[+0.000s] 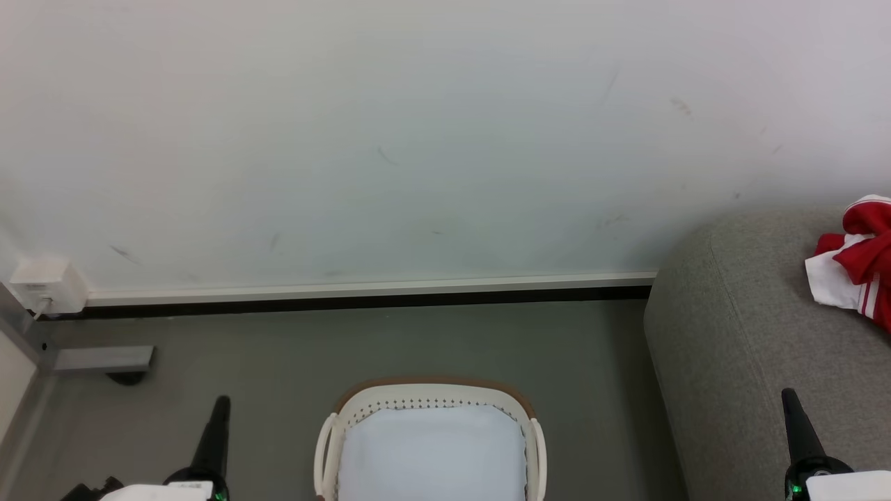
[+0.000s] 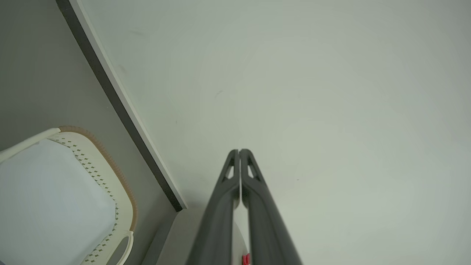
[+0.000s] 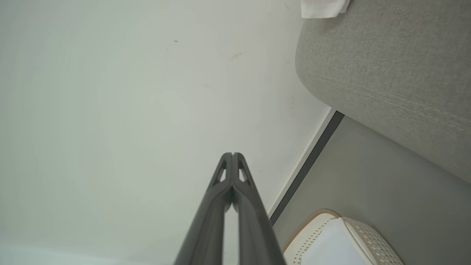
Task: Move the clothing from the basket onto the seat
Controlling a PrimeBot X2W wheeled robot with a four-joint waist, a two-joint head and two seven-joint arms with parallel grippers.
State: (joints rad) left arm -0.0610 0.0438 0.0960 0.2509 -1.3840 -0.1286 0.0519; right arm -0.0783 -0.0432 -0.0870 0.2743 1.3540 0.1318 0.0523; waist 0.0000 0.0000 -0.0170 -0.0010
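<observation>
Nearest, the left fingers (image 2: pixel 220 206) are pressed shut, tips together, holding nothing and touching nothing. In the head view they stand at the lower left, pointing up the frame. Right fingers (image 3: pixel 209 221) are likewise shut and empty, at the lower right, seen against the seat's (image 1: pixel 731 348) near face. Between the two pairs, at bottom centre, the basket (image 1: pixel 431 385) sits on the floor (image 1: pixel 278 362), cut off by the bottom edge, with its pale lining (image 1: pixel 431 452) showing inside. Clothing (image 1: pixel 866 257) lies on the seat at the right edge of the frame. It is a crumpled red-and-white heap with no clear long axis, up-frame of the right fingers and well apart from them. Behind stands a wall (image 1: pixel 418 139).
</observation>
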